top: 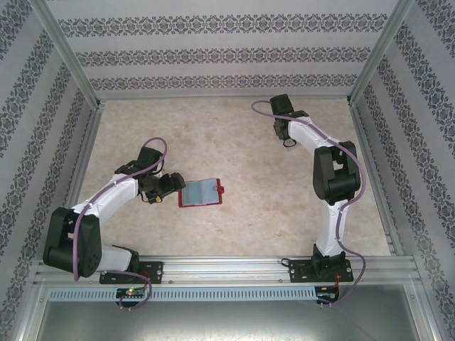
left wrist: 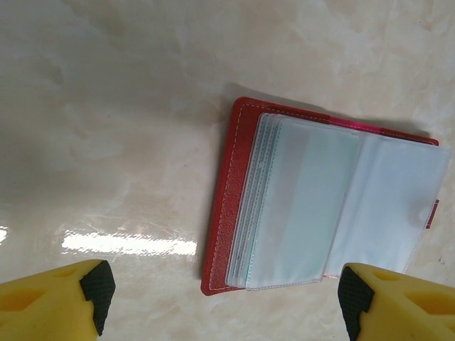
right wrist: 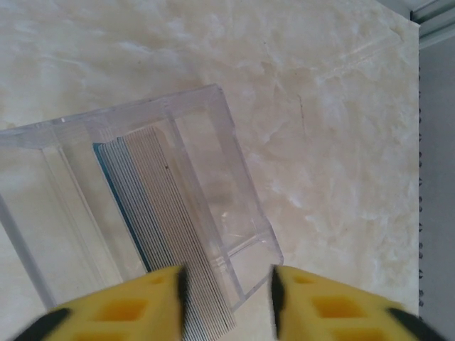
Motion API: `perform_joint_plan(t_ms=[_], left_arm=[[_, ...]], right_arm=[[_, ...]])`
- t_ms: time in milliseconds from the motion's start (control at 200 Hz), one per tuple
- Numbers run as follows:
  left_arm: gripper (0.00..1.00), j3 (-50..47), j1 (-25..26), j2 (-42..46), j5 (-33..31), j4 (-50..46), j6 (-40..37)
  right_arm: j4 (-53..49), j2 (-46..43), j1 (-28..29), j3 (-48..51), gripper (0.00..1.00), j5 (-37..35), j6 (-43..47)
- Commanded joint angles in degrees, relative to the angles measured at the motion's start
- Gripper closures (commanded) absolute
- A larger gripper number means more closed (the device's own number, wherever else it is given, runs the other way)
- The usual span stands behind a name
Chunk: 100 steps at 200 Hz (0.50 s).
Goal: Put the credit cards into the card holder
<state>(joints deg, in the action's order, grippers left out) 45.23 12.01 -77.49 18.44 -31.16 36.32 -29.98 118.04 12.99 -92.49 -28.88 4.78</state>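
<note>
1. Near left: left gripper, jaws spread wide, low over table, just beside red wallet lying open with clear sleeves up.
2. Far right: right gripper, jaws part-way apart, astride end of cards; pinching or not, cannot tell.
3. Cards stacked on edge inside clear holder, on table, well apart from wallet.

Marble tbl: open red wallet + clear card holder on it.
</note>
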Motion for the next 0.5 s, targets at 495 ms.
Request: perform_joint_plan(t_ms=[495], left_arm=[[0.16, 1.73, 0.16, -0.65, 1.04, -1.53, -1.25]], right_arm=[[-2.23, 0.07, -2.5, -2.21, 0.35, 6.73, -0.49]])
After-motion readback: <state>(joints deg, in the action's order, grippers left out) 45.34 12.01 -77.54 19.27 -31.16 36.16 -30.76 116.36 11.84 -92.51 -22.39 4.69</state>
